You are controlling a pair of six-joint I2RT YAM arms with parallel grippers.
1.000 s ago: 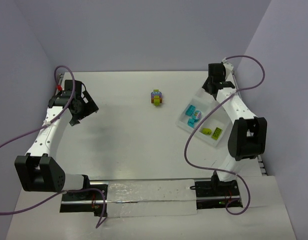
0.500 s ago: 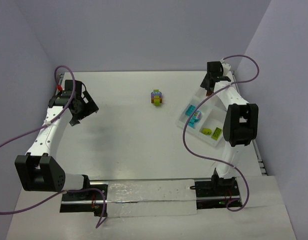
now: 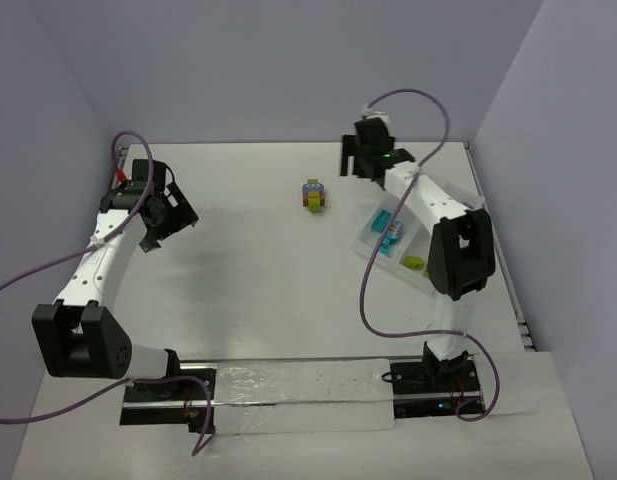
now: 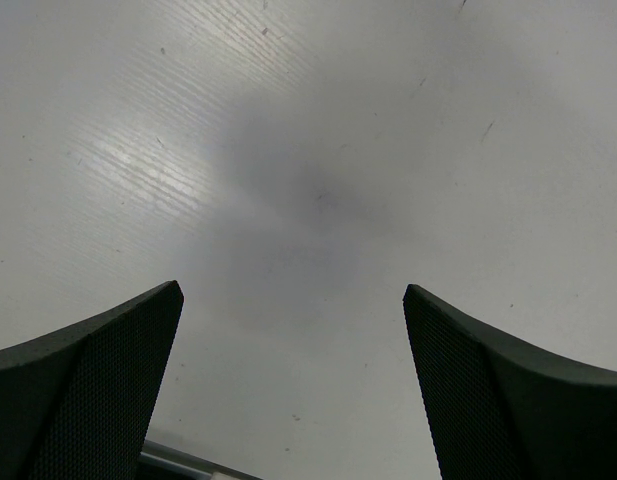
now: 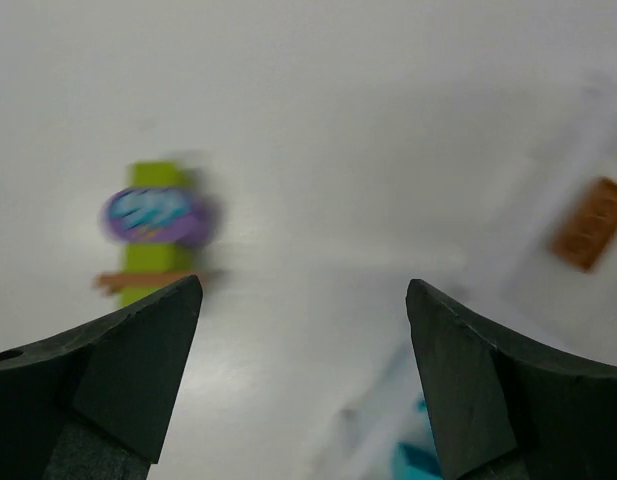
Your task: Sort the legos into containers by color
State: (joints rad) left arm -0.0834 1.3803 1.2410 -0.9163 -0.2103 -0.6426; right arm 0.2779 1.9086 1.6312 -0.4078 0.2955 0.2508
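White tray: cyan bricks far compartment, lime brick nearer one.

Matt white table, faintly streaked; mesh-textured black plastic fingers; smooth plastic legos.

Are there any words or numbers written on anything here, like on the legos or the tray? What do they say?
No word, number or label can be read in any view.
Purple piece on the lego clump: it has light blue marks, too blurred to tell if they are letters.
Orange brick: plain, no writing visible.
White tray: plain, no writing visible.
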